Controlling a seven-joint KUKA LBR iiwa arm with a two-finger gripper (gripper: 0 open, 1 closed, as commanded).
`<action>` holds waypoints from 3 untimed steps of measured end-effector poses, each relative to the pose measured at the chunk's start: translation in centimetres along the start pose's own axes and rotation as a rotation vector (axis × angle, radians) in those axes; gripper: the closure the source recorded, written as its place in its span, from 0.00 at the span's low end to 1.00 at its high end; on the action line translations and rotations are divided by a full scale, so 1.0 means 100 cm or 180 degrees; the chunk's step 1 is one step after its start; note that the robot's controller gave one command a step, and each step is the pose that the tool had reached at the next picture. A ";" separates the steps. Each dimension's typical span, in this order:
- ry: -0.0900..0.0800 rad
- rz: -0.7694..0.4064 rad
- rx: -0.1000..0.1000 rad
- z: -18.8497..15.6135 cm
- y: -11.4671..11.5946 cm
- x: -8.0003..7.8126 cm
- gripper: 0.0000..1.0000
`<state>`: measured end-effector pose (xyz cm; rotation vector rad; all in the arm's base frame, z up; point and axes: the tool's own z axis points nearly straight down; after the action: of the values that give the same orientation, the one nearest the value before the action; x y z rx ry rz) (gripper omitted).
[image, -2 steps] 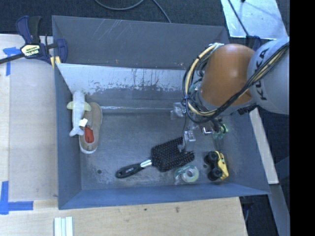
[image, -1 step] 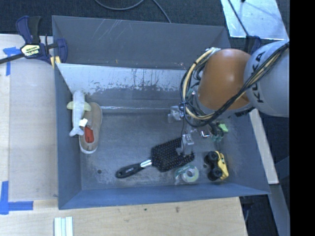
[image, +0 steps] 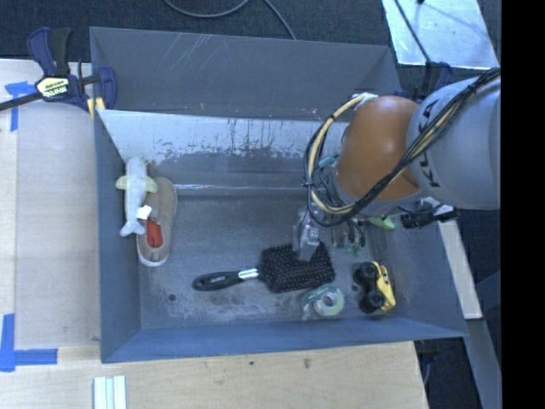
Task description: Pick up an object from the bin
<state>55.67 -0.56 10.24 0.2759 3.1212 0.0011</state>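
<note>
My jaws hang low in the right half of the bin (image: 117,254), just over the upper edge of the black brush (image: 294,273). The brush's bristled head lies near the front wall with its handle pointing left; my orange cover (image: 379,147) and cables crowd the view, so I cannot tell whether the jaws stand apart or closed, or have hold of anything. Beside the brush head, toward the front right corner, lie a tape roll (image: 324,302) and a black-and-yellow toy (image: 375,287), while well apart on the left a white plush (image: 134,196) rests against a shoe (image: 157,228).
</note>
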 end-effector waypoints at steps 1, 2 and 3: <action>-0.0012 -0.0006 -0.0002 -0.001 0.000 -0.001 0.00; -0.0009 -0.0008 -0.0001 0.000 0.000 -0.001 0.00; -0.0031 -0.0230 -0.0002 0.006 0.001 0.003 0.00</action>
<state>55.44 -0.38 9.62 0.1624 3.1193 0.0004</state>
